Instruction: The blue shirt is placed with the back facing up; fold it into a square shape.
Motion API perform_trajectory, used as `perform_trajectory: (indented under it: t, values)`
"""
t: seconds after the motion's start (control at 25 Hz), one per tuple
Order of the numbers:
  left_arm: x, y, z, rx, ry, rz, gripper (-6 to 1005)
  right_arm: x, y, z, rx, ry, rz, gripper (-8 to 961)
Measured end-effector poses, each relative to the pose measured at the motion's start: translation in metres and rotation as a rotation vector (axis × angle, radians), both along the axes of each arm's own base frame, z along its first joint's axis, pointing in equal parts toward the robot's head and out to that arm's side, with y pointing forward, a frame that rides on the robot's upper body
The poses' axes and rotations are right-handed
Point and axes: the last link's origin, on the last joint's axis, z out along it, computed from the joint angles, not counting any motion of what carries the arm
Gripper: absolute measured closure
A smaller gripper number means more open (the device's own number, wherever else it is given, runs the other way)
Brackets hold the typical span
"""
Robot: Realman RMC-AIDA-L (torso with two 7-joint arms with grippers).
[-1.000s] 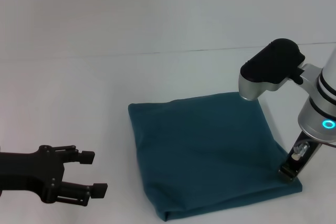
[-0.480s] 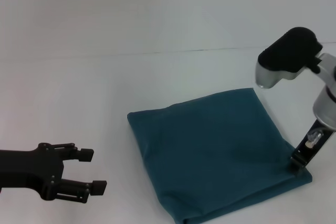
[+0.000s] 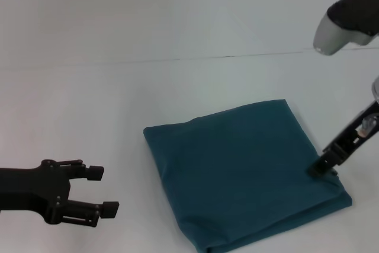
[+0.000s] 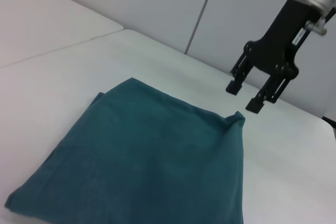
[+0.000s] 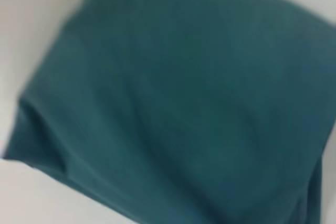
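Note:
The blue shirt [image 3: 237,170] lies flat on the white table as a folded, roughly square teal pad. It also shows in the left wrist view [image 4: 152,156] and fills the right wrist view [image 5: 184,103]. My right gripper [image 3: 323,167] hovers at the shirt's right edge near its front corner. In the left wrist view this right gripper [image 4: 244,97] stands open with nothing between its fingers, just beyond a raised corner of the cloth. My left gripper [image 3: 102,191] is open and holds nothing, low over the table to the left of the shirt.
The white table [image 3: 118,99] stretches left of and behind the shirt. A seam line [image 3: 177,60] runs across it at the back. White wall panels [image 4: 157,3] stand beyond the table's far edge.
My right arm has risen and swung to the right, its gripper pulling back along the shirt's right edge. The shirt's front right part shifted slightly rightward. The left gripper barely moved.

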Motion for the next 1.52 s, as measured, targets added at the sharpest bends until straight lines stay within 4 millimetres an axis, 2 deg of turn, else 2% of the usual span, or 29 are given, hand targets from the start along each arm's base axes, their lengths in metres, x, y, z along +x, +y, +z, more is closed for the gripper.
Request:
perform_trajectory:
  t: [0.08, 0.2, 0.4, 0.6, 0.72, 0.92, 1.16, 1.36, 1.52]
  values:
    - [0.000, 0.000, 0.000, 0.002, -0.003, -0.001, 159, -0.005, 0.002, -0.002, -0.004, 0.034, 0.022, 395]
    - [0.001, 0.000, -0.001, 0.001, -0.006, 0.002, 161, -0.008, 0.004, -0.018, -0.045, 0.031, 0.044, 328]
    - [0.001, 0.000, -0.001, 0.001, -0.007, 0.008, 163, -0.003, 0.006, -0.036, -0.082, -0.014, 0.042, 122]
    - [0.000, 0.001, -0.002, 0.008, -0.004, 0.013, 166, 0.006, 0.008, -0.037, -0.072, -0.046, 0.013, 257]
    - [0.000, 0.002, -0.002, 0.010, -0.001, 0.015, 167, 0.015, 0.008, -0.039, -0.074, -0.072, -0.012, 508]
    - [0.000, 0.004, -0.004, 0.014, 0.001, 0.017, 170, 0.032, 0.009, -0.044, -0.069, -0.140, -0.053, 745]
    - [0.000, 0.007, -0.005, 0.024, 0.004, 0.036, 173, 0.042, 0.013, -0.049, -0.052, -0.172, -0.063, 860]
    - [-0.001, 0.008, -0.005, 0.027, 0.002, 0.058, 175, 0.032, 0.012, -0.038, -0.033, -0.154, -0.044, 955]
    - [-0.004, 0.012, -0.002, 0.038, -0.006, 0.147, 177, 0.024, 0.009, -0.030, -0.028, -0.138, -0.027, 954]
